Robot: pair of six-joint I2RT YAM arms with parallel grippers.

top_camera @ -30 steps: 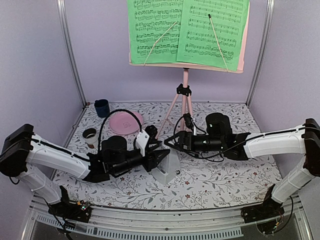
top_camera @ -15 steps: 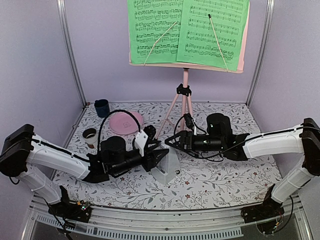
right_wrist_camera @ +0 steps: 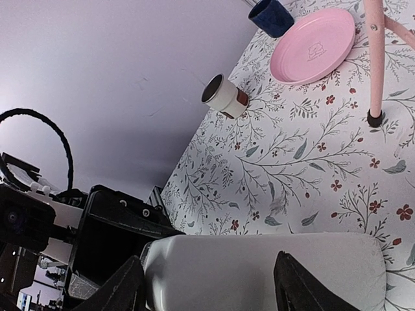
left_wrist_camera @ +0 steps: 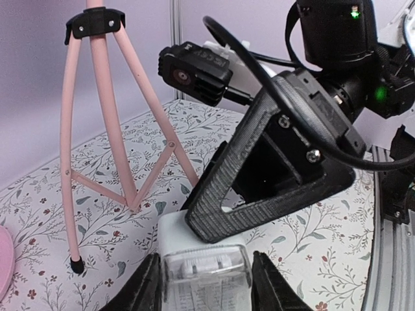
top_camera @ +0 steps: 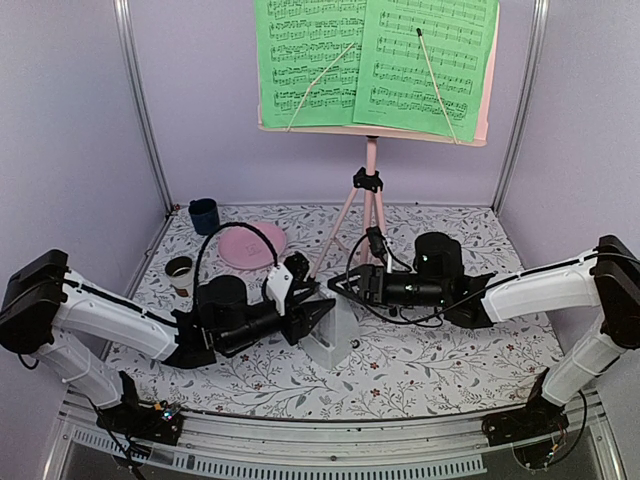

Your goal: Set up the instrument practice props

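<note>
- Top view: the pink music stand [top_camera: 371,170] is upright at the middle of the tabletop's [top_camera: 450,355] far edge. 2 green sheet-music pages [top_camera: 330,60] lie side by side on its desk, each crossed by a thin retaining wire.
- The white metronome [top_camera: 335,340] stands in the middle of the table, closer to the near edge than to the far one and in front of the stand's legs.
- The left gripper [top_camera: 325,315] reaches in from the left edge and meets the metronome's upper part. The right gripper [top_camera: 345,287] comes from the right edge, its tip just above the metronome's top.
- A pink plate [top_camera: 250,247] lies toward the far left corner, with a dark blue cup [top_camera: 203,215] in that corner and a small white cup [top_camera: 180,272] by the left edge.
- Left wrist view: the 2 fingers [left_wrist_camera: 148,288] clamp the metronome's [left_wrist_camera: 204,278] clear-fronted top between them — contact on both sides. The right gripper's black finger sits just behind it, and the stand's 3 legs [left_wrist_camera: 97,129] rise beyond.
- Right wrist view: the fingers [right_wrist_camera: 123,288] stand spread wide apart, and the metronome's white side [right_wrist_camera: 259,265] stretches across behind them and past one of them — gripping nothing. Whether they touch it I cannot tell.
</note>
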